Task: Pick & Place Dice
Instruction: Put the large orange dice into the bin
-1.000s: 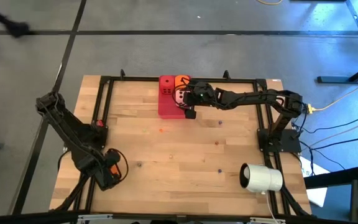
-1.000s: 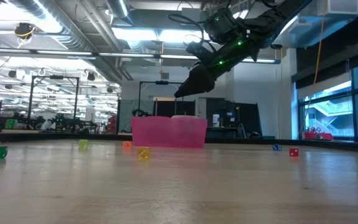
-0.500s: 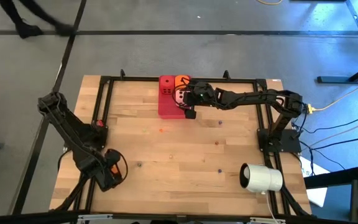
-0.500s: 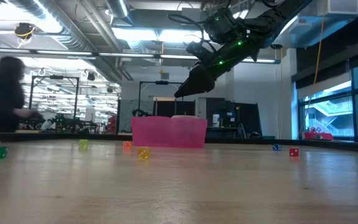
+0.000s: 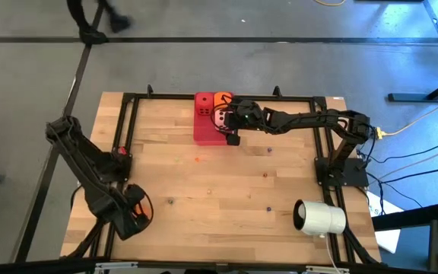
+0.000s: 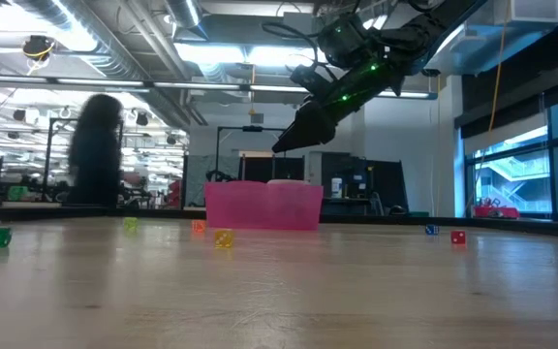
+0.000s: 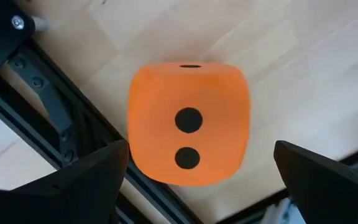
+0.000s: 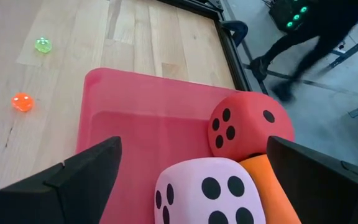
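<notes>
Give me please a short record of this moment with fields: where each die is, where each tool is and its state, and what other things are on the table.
tray: pink-red tray at the table's far edge
dice in tray: red die, pale pink die, orange die, grouped together at one end
fourth die: second orange die on the wood at the near left corner
left tool: open, above the second orange die
right tool: open, above the tray
other: white cylinder near right; small coloured dice scattered on the wood

Orange die (image 7: 188, 124) lies below parted gripper fingers (image 7: 73, 180).
</notes>
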### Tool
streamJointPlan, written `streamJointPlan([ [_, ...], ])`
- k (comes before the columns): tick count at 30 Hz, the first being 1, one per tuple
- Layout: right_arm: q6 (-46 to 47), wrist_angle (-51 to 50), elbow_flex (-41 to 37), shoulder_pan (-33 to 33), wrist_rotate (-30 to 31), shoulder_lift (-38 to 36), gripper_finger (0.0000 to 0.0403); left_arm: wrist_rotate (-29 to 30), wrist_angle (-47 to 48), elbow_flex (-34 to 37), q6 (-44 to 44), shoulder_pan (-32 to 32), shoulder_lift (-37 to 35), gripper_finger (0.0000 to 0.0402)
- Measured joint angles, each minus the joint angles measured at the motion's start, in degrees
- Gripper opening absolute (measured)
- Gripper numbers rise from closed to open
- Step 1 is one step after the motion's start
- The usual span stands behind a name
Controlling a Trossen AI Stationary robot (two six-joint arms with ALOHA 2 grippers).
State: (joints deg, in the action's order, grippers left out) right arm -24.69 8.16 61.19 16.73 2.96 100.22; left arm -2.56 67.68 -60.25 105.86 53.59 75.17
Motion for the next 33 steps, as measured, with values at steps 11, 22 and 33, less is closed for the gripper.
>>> streamJointPlan([
  [11,-0.2,-0.7,0.0,0.0,0.0,0.0,0.0400,0.9,1.2,-0.1,0.6,3.1,5.0,0.0400],
  [22,-0.2,-0.7,0.0,0.0,0.0,0.0,0.0400,3.5,1.7,0.0,4.9,3.4,4.0,0.0400],
  [33,-0.2,-0.8,0.0,0.0,0.0,0.0,0.0400,5.8,0.9,0.0,17.7,5.8,1.6,0.0400],
])
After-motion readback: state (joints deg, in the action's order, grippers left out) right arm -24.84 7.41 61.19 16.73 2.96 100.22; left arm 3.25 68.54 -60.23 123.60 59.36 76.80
